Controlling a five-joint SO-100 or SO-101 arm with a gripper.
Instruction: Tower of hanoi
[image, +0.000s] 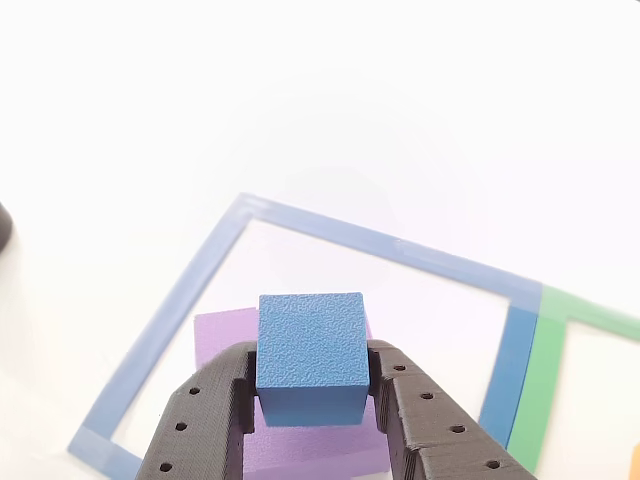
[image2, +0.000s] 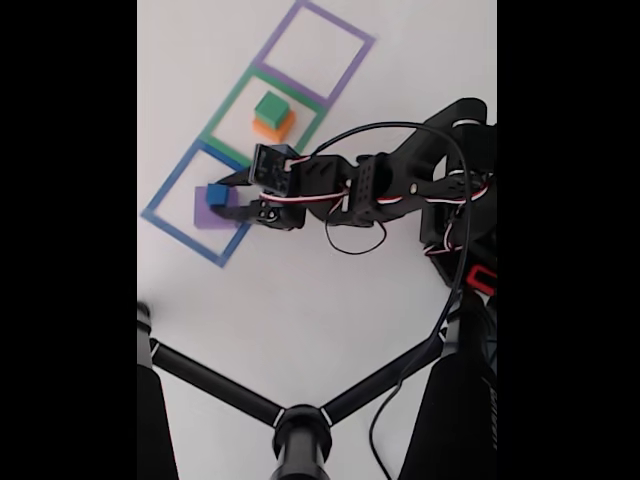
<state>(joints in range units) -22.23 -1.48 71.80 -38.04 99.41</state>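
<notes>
Blue cube (image: 310, 350), pinched by the pincer (image: 312, 390), sits above purple block (image: 225, 335) inside blue outline (image: 170, 310).

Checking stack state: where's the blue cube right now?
The blue cube is between the claw fingers, over the purple block inside the blue outline, at the left of the fixed view.

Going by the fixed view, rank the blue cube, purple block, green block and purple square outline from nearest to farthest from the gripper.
1. Blue cube, between the jaws of the gripper.
2. Purple block, directly beneath, in the blue outline.
3. Green block, stacked in the middle square.
4. Purple square outline, far end of the row.
</notes>
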